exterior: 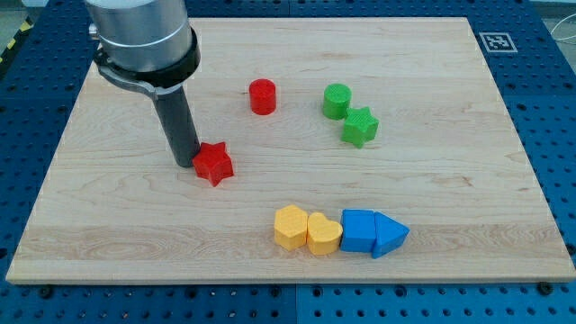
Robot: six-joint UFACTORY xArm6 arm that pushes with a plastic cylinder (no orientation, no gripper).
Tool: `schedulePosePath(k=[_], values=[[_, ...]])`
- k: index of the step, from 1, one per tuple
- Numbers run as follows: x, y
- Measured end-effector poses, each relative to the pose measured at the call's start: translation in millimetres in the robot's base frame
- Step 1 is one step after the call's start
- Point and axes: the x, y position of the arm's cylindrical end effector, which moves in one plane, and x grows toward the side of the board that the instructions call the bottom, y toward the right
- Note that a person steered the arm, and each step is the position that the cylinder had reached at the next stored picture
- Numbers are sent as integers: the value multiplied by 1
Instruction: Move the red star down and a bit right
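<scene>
The red star (214, 163) lies on the wooden board (108, 225), left of the middle. My tip (184, 163) stands right against the star's left side, touching or nearly touching it. The dark rod rises from there to the arm's grey body at the view's top left. A red cylinder (262, 96) stands above and to the right of the star.
A green cylinder (337, 101) and a green star (360, 127) sit at the upper right of centre. Near the view's bottom, a row holds a yellow hexagon-like block (291, 226), a yellow heart (323, 234), a blue block (357, 230) and a blue triangle (389, 236).
</scene>
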Motion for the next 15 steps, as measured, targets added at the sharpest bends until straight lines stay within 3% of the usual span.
schedulePosePath(k=[3, 6, 9, 12, 15], values=[[-36, 15], [33, 30], [35, 1], [60, 56], [60, -13]])
